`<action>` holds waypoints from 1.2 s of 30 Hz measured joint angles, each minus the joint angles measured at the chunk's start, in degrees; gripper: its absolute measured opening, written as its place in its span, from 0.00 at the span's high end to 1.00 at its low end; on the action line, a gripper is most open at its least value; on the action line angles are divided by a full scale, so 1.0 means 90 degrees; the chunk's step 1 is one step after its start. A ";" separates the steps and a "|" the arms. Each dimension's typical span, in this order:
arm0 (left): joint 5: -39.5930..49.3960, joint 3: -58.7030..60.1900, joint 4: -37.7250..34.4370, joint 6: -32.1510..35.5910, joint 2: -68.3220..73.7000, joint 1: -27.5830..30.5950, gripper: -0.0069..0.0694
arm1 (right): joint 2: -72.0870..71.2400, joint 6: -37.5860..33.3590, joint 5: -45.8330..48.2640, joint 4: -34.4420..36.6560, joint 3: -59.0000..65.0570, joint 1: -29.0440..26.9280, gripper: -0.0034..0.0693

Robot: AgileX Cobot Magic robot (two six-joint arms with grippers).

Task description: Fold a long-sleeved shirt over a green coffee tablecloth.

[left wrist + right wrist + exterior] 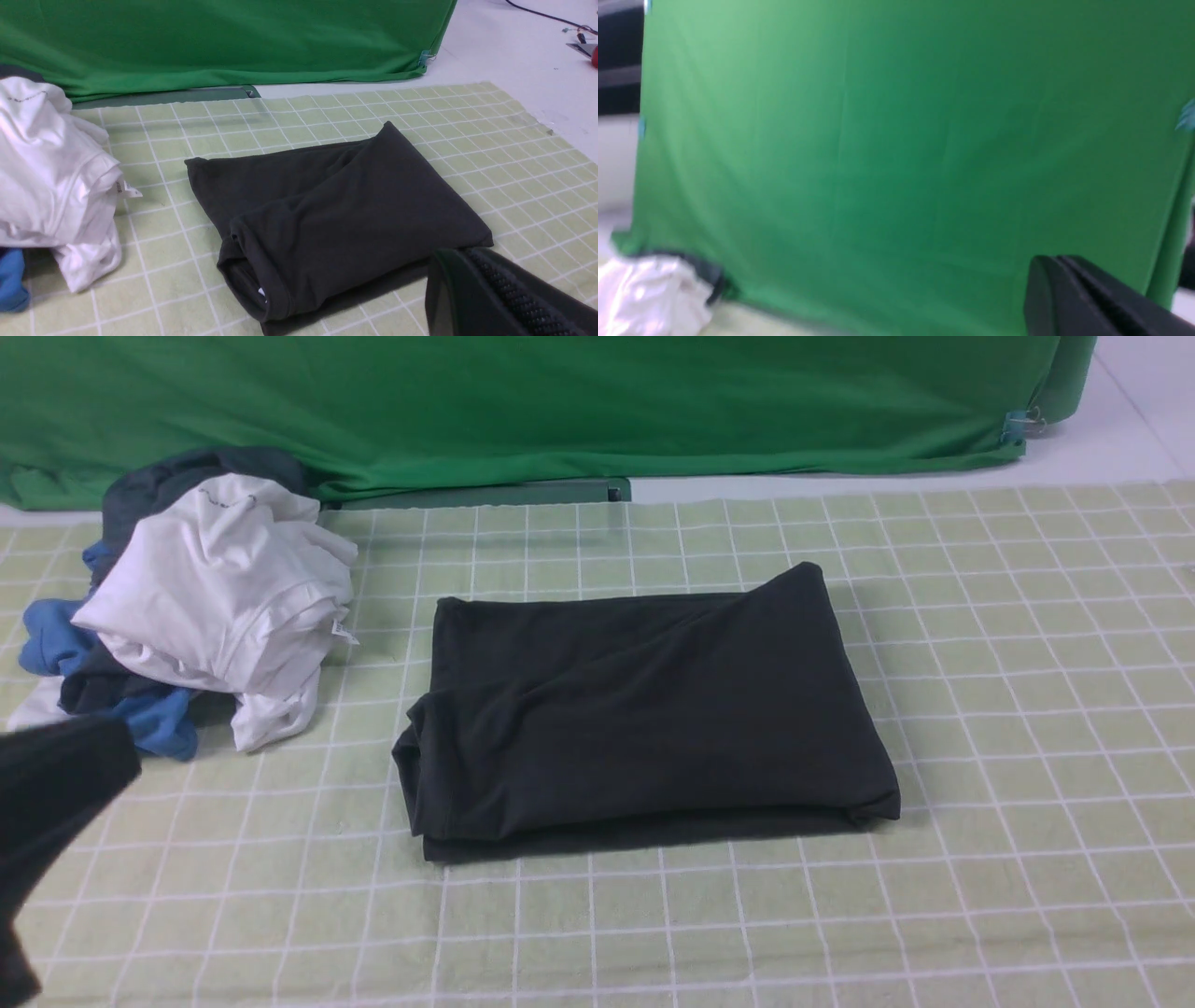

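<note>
Front: I saw the long-sleeved shirt point(644, 709) folded at the green coffee tablecloth's point(1027, 709) centre, clothes pile point(205, 607) near its left edge. Left wrist: left gripper point(504, 298) clear of the shirt; jaw width unreadable. Right wrist: right gripper point(1101, 298) blurred before the green backdrop point(896, 140); state unreadable.

A: That folded black cotton shirt point(644, 709) looks matt and soft, with gentle creases.
B: Under it, the pale yellow-green checked tablecloth point(1008, 663) is a flat woven cloth, matt too.
A: The crumpled white garment point(229, 597) has a slight sheen.
B: And the plain bright green fabric sheet point(523, 401) hangs smooth, barely glossy.
</note>
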 joint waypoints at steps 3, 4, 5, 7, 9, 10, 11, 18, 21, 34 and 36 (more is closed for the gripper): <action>-0.0125 0.0423 0.0000 -0.0001 -0.0453 0.0000 0.89 | -0.0834 0.0005 -0.0731 0.0000 0.0773 0.0000 0.95; -0.0169 0.0514 0.0000 -0.0001 -0.0529 0.0000 0.89 | -0.1067 0.0005 -0.0975 -0.0004 0.0985 0.0000 0.95; -0.0208 0.0608 0.0000 -0.0001 -0.0588 0.0000 0.89 | -0.1235 0.0005 -0.1185 -0.0004 0.1146 0.0000 0.94; -0.0292 0.0721 0.0000 -0.0001 -0.0616 0.0000 0.89 | -0.1526 0.0005 -0.1392 -0.0004 0.1305 0.0000 0.92; -0.0335 0.0790 0.0000 -0.0016 -0.0610 0.0000 0.89 | -0.1722 0.0005 -0.1485 -0.0004 0.1340 0.0000 0.89; -0.0343 0.0796 0.0000 -0.0019 -0.0604 0.0000 0.89 | -0.1788 0.0001 -0.1538 -0.0004 0.1345 0.0000 0.87; -0.0348 0.0800 0.0000 -0.0019 -0.0604 0.0000 0.89 | -0.1810 0.0001 -0.1580 -0.0004 0.1345 0.0000 0.85; -0.0384 0.0831 0.0000 -0.0022 -0.0604 0.0000 0.89 | -0.1834 0.0001 -0.1596 -0.0004 0.1372 0.0000 0.76; -0.0384 0.0839 0.0000 -0.0022 -0.0604 0.0000 0.89 | -0.1839 0.0001 -0.1596 -0.0004 0.1372 0.0000 0.74; -0.0384 0.0844 0.0019 -0.0022 -0.0604 0.0000 0.89 | -0.1839 0.0001 -0.1596 -0.0004 0.1372 0.0000 0.70; -0.0384 0.0846 0.0026 -0.0015 -0.0604 0.0000 0.89 | -0.1839 0.0001 -0.1596 -0.0004 0.1372 0.0000 0.69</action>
